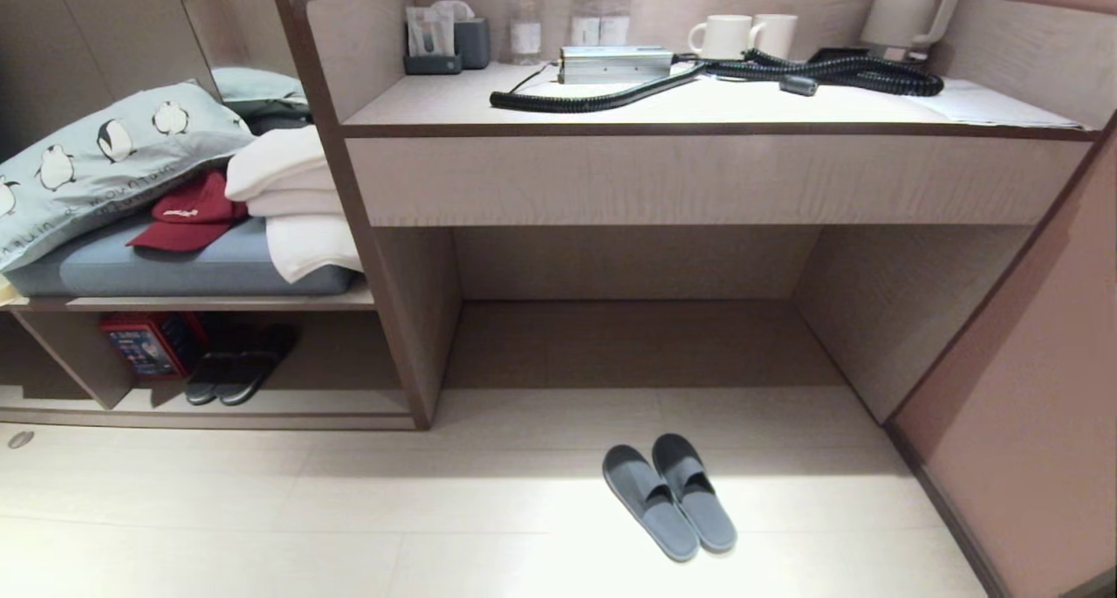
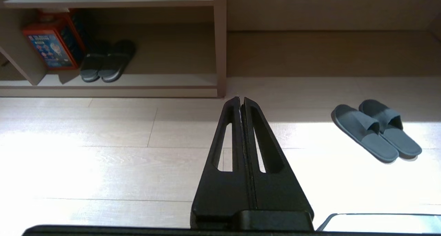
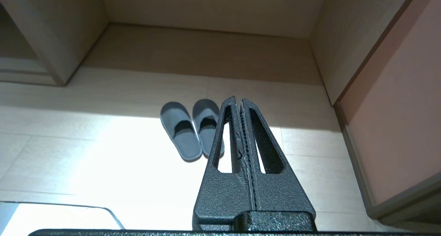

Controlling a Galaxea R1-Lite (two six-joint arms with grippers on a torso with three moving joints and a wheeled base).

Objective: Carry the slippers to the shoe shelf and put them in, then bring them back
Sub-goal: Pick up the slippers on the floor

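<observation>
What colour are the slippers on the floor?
Grey-blue, both slippers, toe bands included; clearest in the head view.

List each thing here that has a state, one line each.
Grey-blue fabric slide slippers: side by side on the floor, not held.
Pale wood-grain shoe shelf: holds a dark slipper pair and a red box.
Left gripper: shut, empty.
Right gripper: shut, empty.
</observation>
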